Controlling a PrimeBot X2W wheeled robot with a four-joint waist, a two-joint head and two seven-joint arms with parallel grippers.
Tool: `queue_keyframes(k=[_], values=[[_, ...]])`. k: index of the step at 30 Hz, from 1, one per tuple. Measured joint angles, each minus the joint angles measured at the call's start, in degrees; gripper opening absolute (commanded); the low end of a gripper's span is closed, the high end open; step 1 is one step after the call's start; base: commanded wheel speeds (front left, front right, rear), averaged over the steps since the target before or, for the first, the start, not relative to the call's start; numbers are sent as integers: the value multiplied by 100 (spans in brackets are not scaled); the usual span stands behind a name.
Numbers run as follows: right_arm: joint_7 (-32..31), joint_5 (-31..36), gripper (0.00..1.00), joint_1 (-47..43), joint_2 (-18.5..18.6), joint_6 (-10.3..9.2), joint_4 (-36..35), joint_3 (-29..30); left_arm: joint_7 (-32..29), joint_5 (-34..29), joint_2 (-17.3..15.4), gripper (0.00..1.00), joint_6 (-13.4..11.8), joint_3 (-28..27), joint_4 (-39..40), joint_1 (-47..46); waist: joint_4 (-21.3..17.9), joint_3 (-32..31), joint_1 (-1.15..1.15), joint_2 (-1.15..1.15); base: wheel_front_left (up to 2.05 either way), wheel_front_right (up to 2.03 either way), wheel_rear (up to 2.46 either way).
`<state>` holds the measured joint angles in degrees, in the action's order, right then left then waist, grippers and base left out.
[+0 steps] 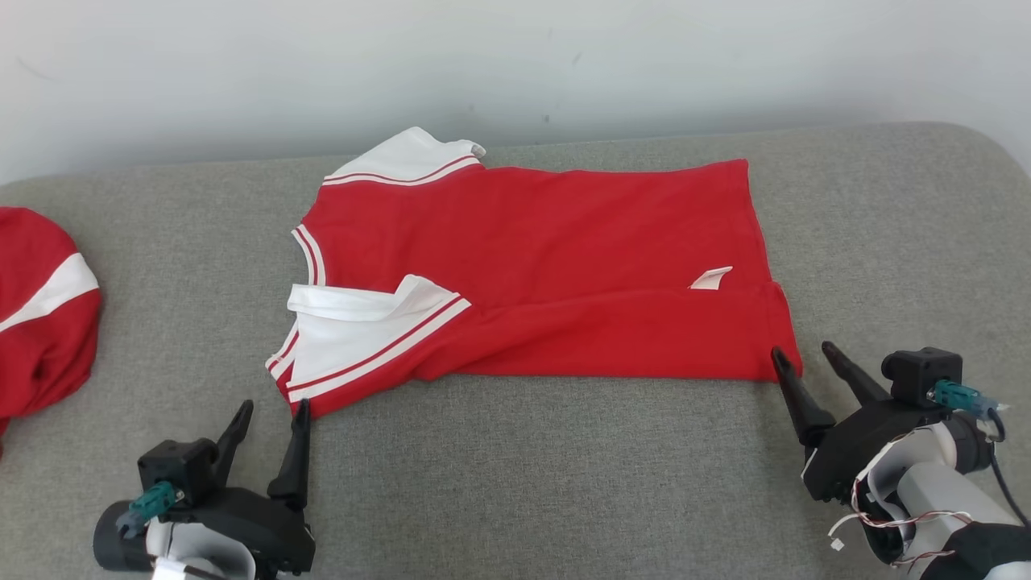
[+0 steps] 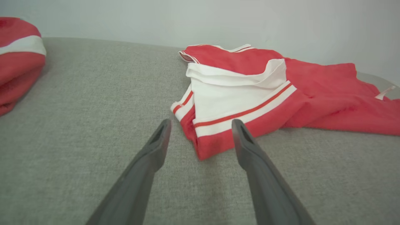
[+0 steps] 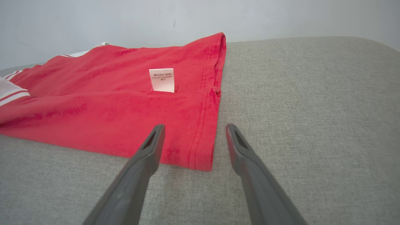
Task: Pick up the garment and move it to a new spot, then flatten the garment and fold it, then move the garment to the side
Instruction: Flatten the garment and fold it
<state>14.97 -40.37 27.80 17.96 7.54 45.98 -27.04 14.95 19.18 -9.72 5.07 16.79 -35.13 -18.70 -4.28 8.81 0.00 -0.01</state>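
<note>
My left gripper (image 1: 275,403) and right gripper (image 1: 801,348) both stand wide open and empty toward the front of the grey cushion (image 1: 523,467). The garment (image 1: 532,274) lies folded lengthwise across the cushion's middle (care label up), and its 2 front corners sit between my fingertips. If I close too shallow, I expect to pinch only the top layer and the fold will peel open. If I close too deep, I could snag the cushion's weave. Uneven lifting could drag the sleeve crooked.
</note>
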Motion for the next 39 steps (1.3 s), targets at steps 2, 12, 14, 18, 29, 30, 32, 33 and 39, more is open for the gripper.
queue_keyframes(k=[2,12,14,18,29,30,32,33,39], values=[[0,19,100,0,-54,0,71,7,0,-40,30,100,12,-22,-142,-8,-4,21,0,0,0,0,0],[0,165,100,126,-354,0,478,34,0,-230,198,100,136,-60,-788,-316,-53,113,0,0,0,0,0],[0,167,100,143,-430,0,547,24,0,-261,223,100,151,-68,-894,-406,-66,134,0,0,0,0,0],[0,167,100,223,-508,0,703,-30,0,-370,234,100,158,-48,-1131,-529,-94,167,0,0,0,0,0],[0,238,0,388,-658,0,975,20,4,-403,354,0,208,-119,-1329,-665,-49,186,0,1,0,0,0],[0,260,0,387,-661,0,979,32,4,-403,358,0,208,-122,-1325,-667,-38,181,0,1,0,0,0],[0,260,0,386,-668,0,958,63,4,-403,359,0,209,-153,-1268,-667,-19,160,0,1,0,0,0],[0,257,0,380,-665,0,928,88,4,-403,353,0,209,-171,-1211,-666,-13,143,0,1,0,0,0],[0,44,0,162,-463,0,560,151,4,-333,312,0,234,-123,-1028,-456,19,-21,0,1,0,0,0]])
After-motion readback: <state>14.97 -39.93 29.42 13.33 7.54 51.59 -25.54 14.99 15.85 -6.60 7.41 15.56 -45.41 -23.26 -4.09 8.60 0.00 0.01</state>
